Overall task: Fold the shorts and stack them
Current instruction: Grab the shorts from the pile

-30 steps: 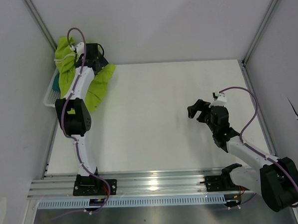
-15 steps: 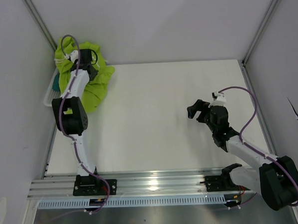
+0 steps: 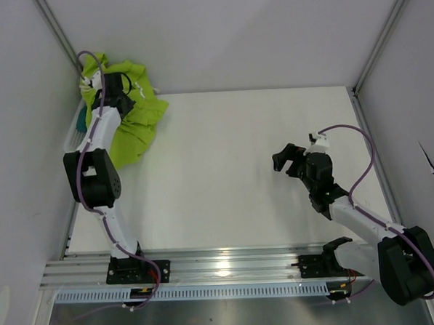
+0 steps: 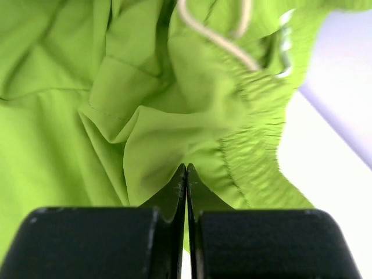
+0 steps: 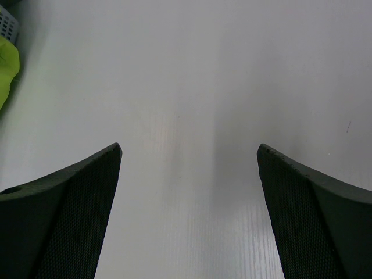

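Observation:
The lime green shorts point(image 3: 138, 123) lie bunched at the table's far left corner, draped over the basket's edge. My left gripper point(image 3: 120, 93) is on top of them, shut with nothing between its tips point(image 4: 186, 168). Their cream drawstring point(image 4: 215, 38) and gathered waistband show beyond the tips. The left arm covers the basket, but I can make out part of the dark teal shorts. My right gripper point(image 3: 284, 157) hovers open over bare table at the middle right point(image 5: 189, 154), holding nothing.
A white mesh basket point(image 3: 75, 130) sits against the left wall under the green cloth; its corner point(image 5: 7, 23) shows far off in the right wrist view. Grey walls and metal frame posts close in the table on three sides.
The left gripper went from open to shut above the green fabric. The left arm swung toward the far left corner and the cloth bunched up there. The right arm stayed still.

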`<action>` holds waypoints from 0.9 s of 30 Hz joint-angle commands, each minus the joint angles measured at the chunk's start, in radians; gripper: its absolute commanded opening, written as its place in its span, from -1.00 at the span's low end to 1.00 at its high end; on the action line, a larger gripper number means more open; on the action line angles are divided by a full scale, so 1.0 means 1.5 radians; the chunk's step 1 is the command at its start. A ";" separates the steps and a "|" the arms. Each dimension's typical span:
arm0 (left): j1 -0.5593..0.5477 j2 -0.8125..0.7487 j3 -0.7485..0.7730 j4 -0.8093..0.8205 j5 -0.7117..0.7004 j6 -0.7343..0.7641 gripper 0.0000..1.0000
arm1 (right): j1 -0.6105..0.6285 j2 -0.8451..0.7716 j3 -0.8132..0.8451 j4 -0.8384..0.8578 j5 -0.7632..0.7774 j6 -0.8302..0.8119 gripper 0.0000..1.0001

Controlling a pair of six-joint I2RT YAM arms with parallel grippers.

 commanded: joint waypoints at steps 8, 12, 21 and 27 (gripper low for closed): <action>-0.003 -0.129 -0.031 0.010 -0.016 0.033 0.44 | 0.002 -0.003 0.024 0.013 -0.006 -0.008 0.99; -0.002 -0.113 -0.012 -0.024 -0.028 0.039 0.80 | 0.002 -0.002 0.024 0.014 -0.009 -0.008 0.99; 0.011 -0.024 0.031 -0.033 -0.008 0.033 0.88 | 0.003 -0.006 0.025 0.012 -0.006 -0.010 0.99; 0.037 0.031 0.031 0.013 0.064 0.026 0.67 | 0.002 -0.005 0.026 0.012 -0.002 -0.012 0.99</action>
